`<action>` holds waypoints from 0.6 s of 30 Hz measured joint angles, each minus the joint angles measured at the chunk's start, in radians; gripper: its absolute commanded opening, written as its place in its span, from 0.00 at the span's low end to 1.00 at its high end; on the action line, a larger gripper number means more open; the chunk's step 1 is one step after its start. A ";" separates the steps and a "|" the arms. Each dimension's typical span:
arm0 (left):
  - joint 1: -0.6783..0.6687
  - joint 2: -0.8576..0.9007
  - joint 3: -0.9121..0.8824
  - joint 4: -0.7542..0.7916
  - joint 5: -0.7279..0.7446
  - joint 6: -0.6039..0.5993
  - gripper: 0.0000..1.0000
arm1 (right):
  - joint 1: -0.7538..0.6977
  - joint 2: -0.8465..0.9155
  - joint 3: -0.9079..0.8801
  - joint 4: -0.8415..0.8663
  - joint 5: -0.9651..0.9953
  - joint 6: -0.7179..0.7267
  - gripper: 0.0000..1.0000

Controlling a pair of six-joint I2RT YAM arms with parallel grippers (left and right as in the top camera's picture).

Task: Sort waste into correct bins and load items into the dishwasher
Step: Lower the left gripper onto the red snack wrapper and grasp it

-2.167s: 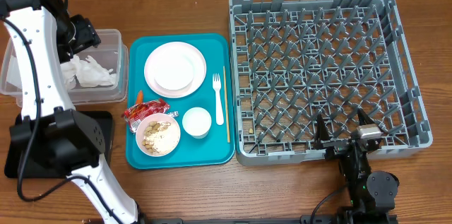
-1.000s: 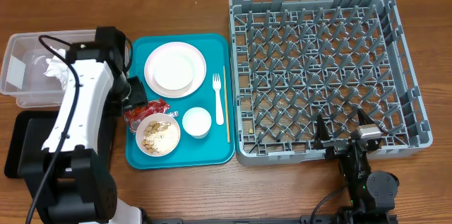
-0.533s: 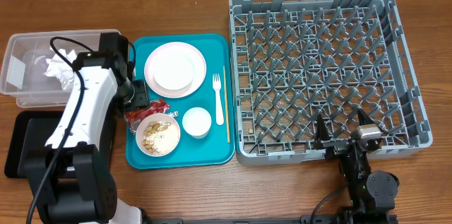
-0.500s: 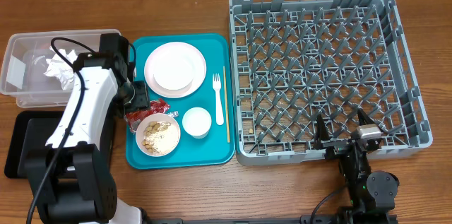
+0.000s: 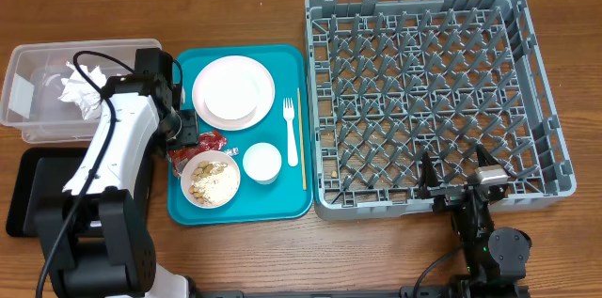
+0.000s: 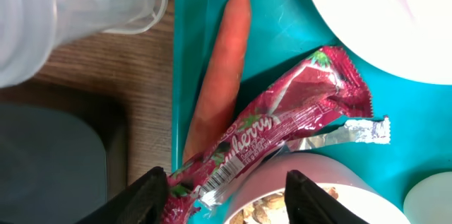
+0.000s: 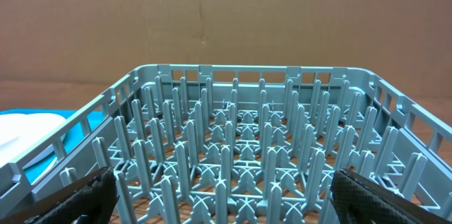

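The red snack wrapper lies at the teal tray's left edge, partly over the orange carrot; it also shows in the left wrist view. My left gripper is open, its fingers straddling the wrapper's lower end beside the bowl of beige scraps. The clear tub holds white napkin balls. The black tray lies below it. The plate, cup, fork and wooden stick rest on the teal tray. My right gripper is open at the grey rack's front edge.
The teal serving tray sits between the bins and the rack. My left arm stretches over the black tray. A cardboard wall stands behind the rack.
My left arm has swung from the clear tub, where it left the napkins, across to the teal tray's left edge and lowered over the red wrapper. The right arm has not moved.
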 measured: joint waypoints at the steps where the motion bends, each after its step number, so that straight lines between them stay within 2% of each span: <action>1: 0.000 0.000 0.000 0.002 0.000 0.001 0.49 | 0.000 0.000 0.000 0.000 0.000 0.000 1.00; 5: 0.000 0.000 0.000 0.004 0.000 0.002 0.47 | 0.000 0.000 0.000 0.000 0.000 0.000 1.00; 18: 0.000 0.000 0.000 0.013 0.000 0.001 0.49 | 0.000 0.000 0.000 0.000 0.000 0.000 1.00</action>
